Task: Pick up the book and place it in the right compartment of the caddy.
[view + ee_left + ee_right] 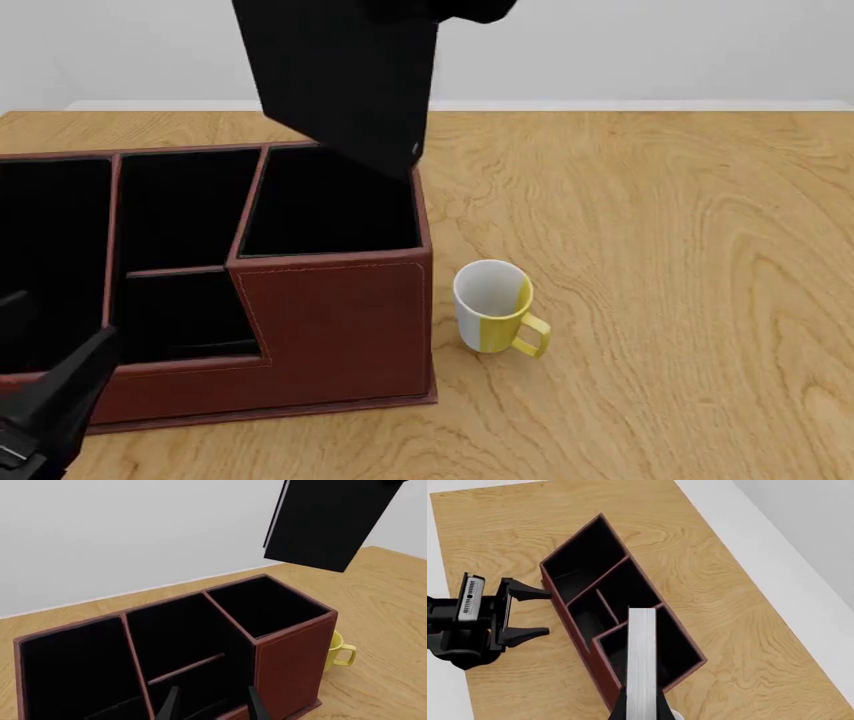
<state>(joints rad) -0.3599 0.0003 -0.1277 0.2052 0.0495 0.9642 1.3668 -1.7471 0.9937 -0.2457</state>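
Note:
The black book [344, 80] hangs tilted in the air over the caddy [334, 330], its lower edge just above the back rim of the right compartment [327, 205]. My right gripper [642, 709] is shut on the book's top; the right wrist view looks down along its white page edge [642, 660] into that compartment [679, 652]. The left wrist view shows the book [327, 520] clear above the compartment [267, 605]. My left gripper [43, 350] is open and empty, low in front of the caddy's left end, and also shows in the left wrist view [213, 705].
A white-and-yellow mug [494, 308] stands on the wooden table just right of the caddy's front right corner. The caddy's split middle section [180, 250] and left section [54, 260] lie left of the tall compartment. A white wall [641, 50] lies behind the table.

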